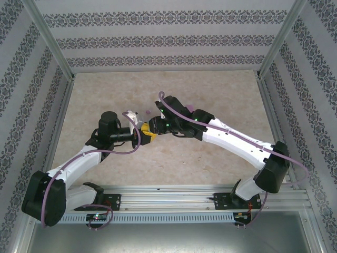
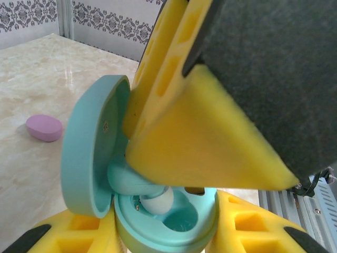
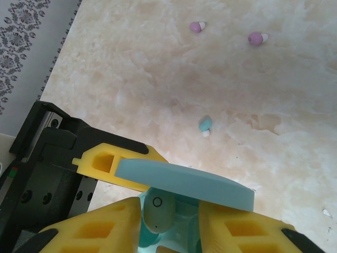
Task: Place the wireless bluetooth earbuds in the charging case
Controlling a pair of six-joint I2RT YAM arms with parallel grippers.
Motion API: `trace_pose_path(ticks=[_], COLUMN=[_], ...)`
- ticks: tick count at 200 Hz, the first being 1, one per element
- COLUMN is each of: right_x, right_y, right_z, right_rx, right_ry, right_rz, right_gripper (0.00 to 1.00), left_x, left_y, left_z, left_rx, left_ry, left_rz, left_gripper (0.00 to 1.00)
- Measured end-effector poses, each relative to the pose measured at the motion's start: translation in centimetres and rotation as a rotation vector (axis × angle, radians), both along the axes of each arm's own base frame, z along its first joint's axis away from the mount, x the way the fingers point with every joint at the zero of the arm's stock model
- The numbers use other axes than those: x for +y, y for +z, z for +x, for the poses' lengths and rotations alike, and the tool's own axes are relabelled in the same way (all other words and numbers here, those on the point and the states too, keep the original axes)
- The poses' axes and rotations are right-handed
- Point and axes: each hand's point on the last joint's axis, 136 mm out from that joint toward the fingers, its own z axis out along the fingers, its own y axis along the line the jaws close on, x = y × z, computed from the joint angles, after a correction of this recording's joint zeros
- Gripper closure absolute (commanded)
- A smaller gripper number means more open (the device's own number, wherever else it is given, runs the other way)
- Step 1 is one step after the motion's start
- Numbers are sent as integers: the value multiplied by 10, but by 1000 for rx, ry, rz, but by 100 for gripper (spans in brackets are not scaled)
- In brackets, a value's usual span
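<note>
Both arms meet near the middle of the worktop (image 1: 210,158), well away from all four edges.

Left gripper (image 2: 166,227): clenched on the base of the blue case (image 2: 168,224). One yellow finger sits on each side of the base. The case is held clear of the worktop with its opening facing up. Its lid (image 2: 89,153) stands open, hinged to one side and roughly upright. In the overhead view the left gripper (image 1: 138,137) is just beside the right gripper (image 1: 151,127).

Right gripper (image 3: 168,216): partly open, with a pale earbud (image 3: 157,210) not gripped between its two yellow fingers (image 3: 100,226). The left wrist view shows this earbud (image 2: 158,200) down inside the open base of the case, touching the inner moulding. Whether it is fully seated cannot be told.

Loose items on the worktop, right wrist view:
- Two pink earbuds (image 3: 197,26), near each other but apart, further out on the bare surface.
- One blue earbud (image 3: 205,124), lying alone, closer to the grippers and well apart from the pink pair.

A pink case (image 2: 44,128) lies flat and shut on the worktop, well apart from the blue case, short of the walled edge behind it.
</note>
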Motion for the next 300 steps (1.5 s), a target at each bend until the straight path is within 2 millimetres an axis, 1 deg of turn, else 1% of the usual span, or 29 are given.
trace_pose_path(ticks=[28,55,90,176,200,256,274,300], right_x=[1,3,5,6,7,5,5,5], right_y=[-4,-8,-7,-7,-6,-4,-4,-4], right_z=[1,1,1,-1,-5,-9,-10,-12], right_rx=[8,19,29,44,47,48,49,49], right_ry=[-1,-7,-9,-20,-13,-16,-15,-11], right_rz=[-5,-8,7,19,9,-27,-38,-50], right_gripper=[70,77,81,83,84,84,84,80], left_x=[0,0,0,-1,-2,-3,-4,-5], left_y=[-3,-4,-4,-4,-4,-2,-2,-1], left_z=[1,1,1,1,-1,-3,-3,-5], left_rx=[8,12,13,11,12,8,7,6], left_ry=[0,0,0,-2,-10,-23,-29,-36], left_rz=[3,4,4,3,3,-3,-5,-7], left_gripper=[90,90,90,90,90,90,90,90])
